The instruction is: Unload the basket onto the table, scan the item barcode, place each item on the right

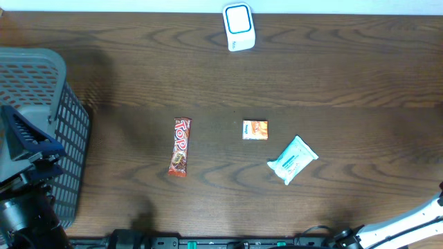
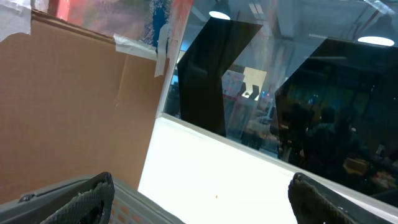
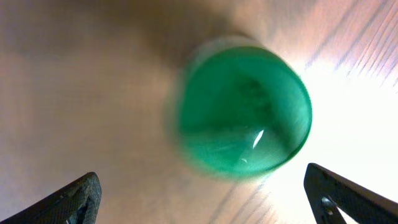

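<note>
A white barcode scanner with a blue face [image 1: 239, 26] stands at the table's far edge. On the table lie a red candy bar [image 1: 180, 146], a small orange packet [image 1: 255, 130] and a pale wipes pack [image 1: 292, 160]; no barcode shows on any of them. My right gripper [image 3: 205, 199] is wide open, with nothing between its fingers. A blurred green round object [image 3: 242, 118] sits on the wood ahead of it. My left gripper [image 2: 202, 202] is open and empty, pointing up and away from the table, over the basket.
A grey plastic basket [image 1: 41, 83] fills the left side, with my left arm [image 1: 28, 173] above it. My right arm [image 1: 415, 221] enters at the bottom right corner. The left wrist view shows cardboard [image 2: 68, 106] and a dark window [image 2: 298, 99].
</note>
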{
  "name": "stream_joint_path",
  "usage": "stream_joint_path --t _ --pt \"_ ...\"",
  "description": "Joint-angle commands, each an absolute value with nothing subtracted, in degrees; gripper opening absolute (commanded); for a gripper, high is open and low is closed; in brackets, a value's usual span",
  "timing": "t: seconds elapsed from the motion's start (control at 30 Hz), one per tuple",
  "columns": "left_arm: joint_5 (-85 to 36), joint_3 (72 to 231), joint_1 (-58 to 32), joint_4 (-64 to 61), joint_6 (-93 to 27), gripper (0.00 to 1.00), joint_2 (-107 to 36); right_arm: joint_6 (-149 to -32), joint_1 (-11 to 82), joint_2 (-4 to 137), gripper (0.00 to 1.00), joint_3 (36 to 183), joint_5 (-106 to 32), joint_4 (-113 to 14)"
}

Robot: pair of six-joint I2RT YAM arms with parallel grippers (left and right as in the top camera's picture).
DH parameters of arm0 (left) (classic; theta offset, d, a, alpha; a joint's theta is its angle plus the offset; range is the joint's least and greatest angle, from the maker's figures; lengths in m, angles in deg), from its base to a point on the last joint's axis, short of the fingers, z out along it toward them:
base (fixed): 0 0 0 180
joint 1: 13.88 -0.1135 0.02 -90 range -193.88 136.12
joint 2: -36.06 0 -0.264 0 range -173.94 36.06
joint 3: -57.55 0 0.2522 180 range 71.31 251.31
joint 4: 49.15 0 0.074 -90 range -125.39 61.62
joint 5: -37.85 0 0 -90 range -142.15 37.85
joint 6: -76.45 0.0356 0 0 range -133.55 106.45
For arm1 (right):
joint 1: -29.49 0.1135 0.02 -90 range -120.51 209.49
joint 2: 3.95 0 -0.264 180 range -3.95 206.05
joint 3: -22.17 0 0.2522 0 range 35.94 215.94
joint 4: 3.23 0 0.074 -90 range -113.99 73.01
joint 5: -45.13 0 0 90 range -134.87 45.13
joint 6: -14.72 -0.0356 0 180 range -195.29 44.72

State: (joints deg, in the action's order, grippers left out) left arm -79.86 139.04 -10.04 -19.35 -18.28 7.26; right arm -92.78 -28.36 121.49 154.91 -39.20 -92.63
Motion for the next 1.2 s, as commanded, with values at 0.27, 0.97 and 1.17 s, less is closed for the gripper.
stream_joint_path --t 0.27,0.97,1.17 --pt "-79.6 138.9 -10.3 -20.1 -18.8 0.90 7.5 -91.8 -11.0 96.7 0.99 162.6 -20.3 -97.8" --pt "-79.6 138.9 -10.3 -20.3 -18.8 0.90 7.5 -110.5 59.0 96.1 0.99 122.8 -62.9 -101.2" --pt "-79.6 138.9 -10.3 -20.3 -18.8 0.90 7.5 -115.0 67.4 96.2 0.99 108.5 -66.1 -93.3"
